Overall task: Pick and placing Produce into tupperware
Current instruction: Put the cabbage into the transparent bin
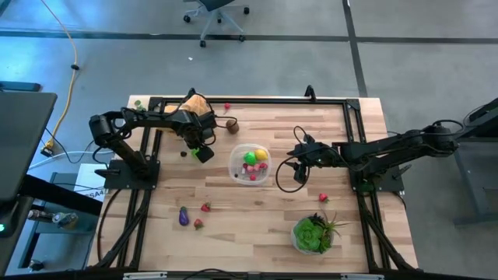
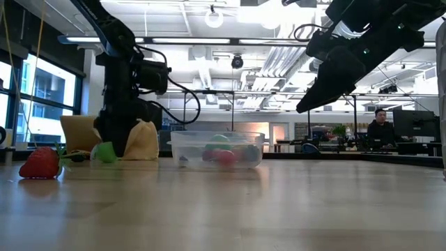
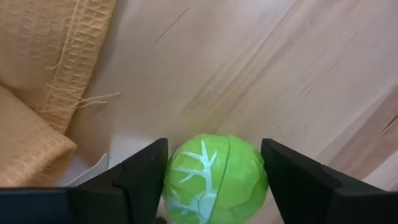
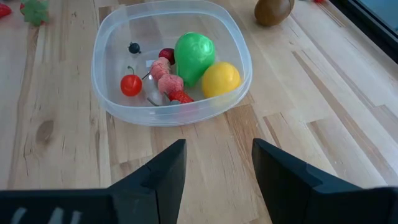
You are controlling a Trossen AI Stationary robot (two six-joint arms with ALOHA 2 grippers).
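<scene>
The clear tupperware (image 4: 171, 62) sits near the middle of the desk (image 1: 257, 218), upright and with no lid on it. Inside it lie a green pear-shaped fruit (image 4: 193, 56), a yellow lemon (image 4: 220, 79) touching that fruit, a red cherry tomato (image 4: 130, 84), a pink raspberry-like piece (image 4: 166, 76), a dark red berry (image 4: 166, 55), a small dark blueberry (image 4: 134, 47) and a red bit (image 4: 181, 97) against the wall nearest the right arm. In the low view the same coloured pieces show through its see-through wall (image 2: 217, 148).

The left gripper (image 3: 214, 180) is down at the desk near the far left corner, just beside the orange-tan cloth (image 3: 43, 81). A green ball with pale leaf veins (image 3: 214, 179) sits between its 2 fingers, which stand at the ball's 2 sides; whether they press on it cannot be told. In the high view this gripper (image 1: 201, 149) is to the left of the tupperware, apart from it.

The right gripper (image 4: 214, 165) hovers above the desk on the right side of the tupperware, its fingers apart and holding nothing.

A brown kiwi (image 1: 233, 128) lies beyond the tupperware toward the far edge. A purple eggplant (image 1: 184, 216) and 2 strawberries (image 1: 205, 207) lie toward the near left corner, another strawberry (image 1: 324, 197) toward the right edge, and a leafy green plant (image 1: 313, 233) stands near the near right corner.
</scene>
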